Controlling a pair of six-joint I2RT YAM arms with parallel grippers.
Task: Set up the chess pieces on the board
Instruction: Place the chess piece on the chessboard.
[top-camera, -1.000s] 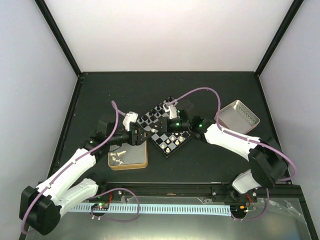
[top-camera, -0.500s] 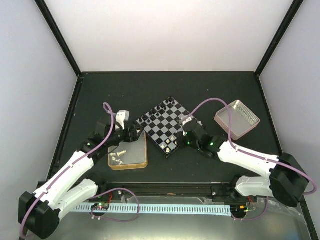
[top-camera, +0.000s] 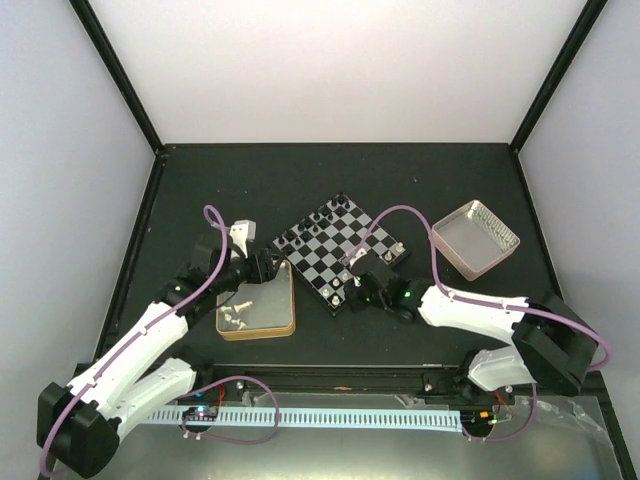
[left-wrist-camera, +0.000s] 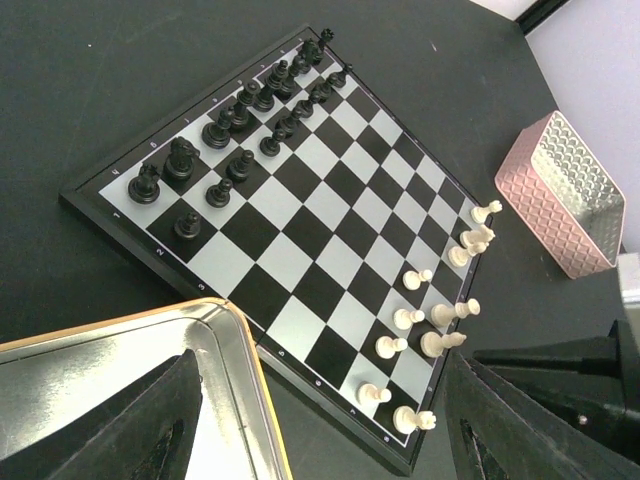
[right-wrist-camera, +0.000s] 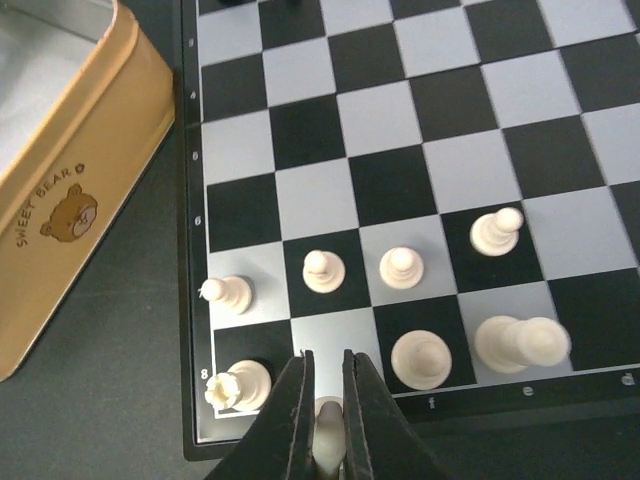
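While barely parted, right end effector (right-wrist-camera: 325, 366) pinches piece (right-wrist-camera: 326, 413).

middle rows of the board (left-wrist-camera: 312, 238) lie open between black pieces (left-wrist-camera: 241, 165) and white pieces (left-wrist-camera: 441, 315), tin (left-wrist-camera: 100, 380) alongside.

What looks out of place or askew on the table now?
Nothing is spilled or broken. The board lies turned like a diamond, and a few cream pieces lie loose in the gold-rimmed tin beside it.
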